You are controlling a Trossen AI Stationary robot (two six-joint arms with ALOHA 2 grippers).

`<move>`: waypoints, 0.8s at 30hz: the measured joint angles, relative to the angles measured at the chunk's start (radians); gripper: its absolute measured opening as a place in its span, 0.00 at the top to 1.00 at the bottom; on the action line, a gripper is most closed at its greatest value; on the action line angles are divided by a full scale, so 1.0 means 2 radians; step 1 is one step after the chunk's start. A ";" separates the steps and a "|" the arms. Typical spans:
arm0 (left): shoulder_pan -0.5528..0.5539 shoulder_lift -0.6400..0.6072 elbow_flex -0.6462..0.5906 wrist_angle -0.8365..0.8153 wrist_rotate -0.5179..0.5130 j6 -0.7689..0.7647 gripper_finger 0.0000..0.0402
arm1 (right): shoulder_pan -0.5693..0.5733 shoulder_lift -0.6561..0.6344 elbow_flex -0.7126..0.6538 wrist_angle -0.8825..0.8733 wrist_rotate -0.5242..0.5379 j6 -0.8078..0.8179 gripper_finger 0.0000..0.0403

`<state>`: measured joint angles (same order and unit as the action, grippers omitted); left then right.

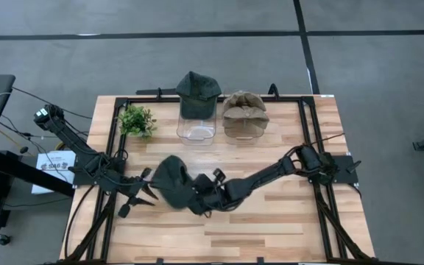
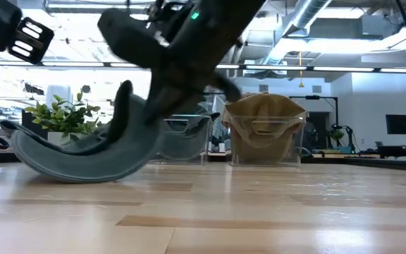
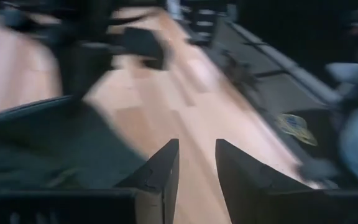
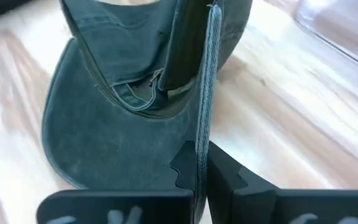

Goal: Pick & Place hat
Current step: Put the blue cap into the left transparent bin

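High view — I see the wooden tabletop [image 1: 271, 221] carrying, along its far edge, a small green plant [image 1: 137, 120] toward the far-left corner, then a clear container [image 1: 196, 126] topped by a dark green cap [image 1: 197, 91], then a second clear container [image 1: 243, 127] topped by a tan cap [image 1: 244, 107]. The task's dark green hat [image 1: 171, 180] lies left of centre, nearer the front edge than the containers. My right gripper [image 1: 191, 193] reaches in from the right edge and is at the hat's rim; my left gripper [image 1: 140, 191] sits just beside the hat near the left edge.

Low view — the hat [image 2: 83, 159] rests on the tabletop with one side raised in the right gripper [image 2: 162, 99]; plant and both containers stand behind.

Left wrist view — the left gripper [image 3: 196, 163] shows its fingers parted, nothing between them; the hat [image 3: 55, 143] is beside them, though motion blur hides whether they touch.

Right wrist view — the right gripper [image 4: 201, 163] is clenched on an edge of the hat [image 4: 117, 124], the fabric pinched thin between both fingers.
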<state>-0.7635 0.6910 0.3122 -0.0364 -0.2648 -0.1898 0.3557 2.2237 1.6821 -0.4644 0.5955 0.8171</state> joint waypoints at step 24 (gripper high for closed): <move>0.081 0.002 -0.037 0.003 -0.103 -0.067 0.75 | 0.078 -0.043 -0.001 -0.094 0.068 0.020 0.99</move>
<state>-0.6021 0.6949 0.2382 -0.0304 -0.4707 -0.3229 0.5113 2.1380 1.6798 -0.6532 0.7315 0.8565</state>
